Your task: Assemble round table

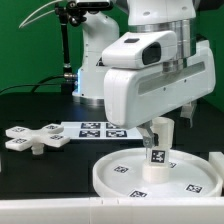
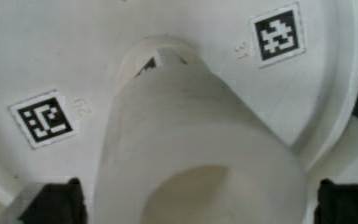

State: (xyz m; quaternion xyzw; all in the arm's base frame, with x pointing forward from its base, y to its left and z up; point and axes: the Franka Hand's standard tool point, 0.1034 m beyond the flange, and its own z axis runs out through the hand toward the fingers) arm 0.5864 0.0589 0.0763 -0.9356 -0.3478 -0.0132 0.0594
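The large round disc point(image 1: 112, 176) lies flat at the front of the black table, its small tags facing up. The short cylinder leg point(image 1: 158, 146) stands upright near the disc's centre. My gripper point(image 1: 160, 122) hangs straight over the leg, its open jaws straddling the leg's top. In the wrist view the leg point(image 2: 185, 140) runs down to the disc point(image 2: 87, 60) between two tags. My gripper point(image 2: 194, 205) shows only its dark fingertips point(image 2: 48, 200), with a gap to the leg on each side. The cross-shaped piece point(image 1: 35, 138) lies loose at the exterior view's left.
The marker board point(image 1: 95, 128) lies flat behind the disc, between the cross-shaped piece and the arm. The robot's base point(image 1: 88, 60) stands at the back. A white edge point(image 1: 214, 160) shows at the exterior view's right.
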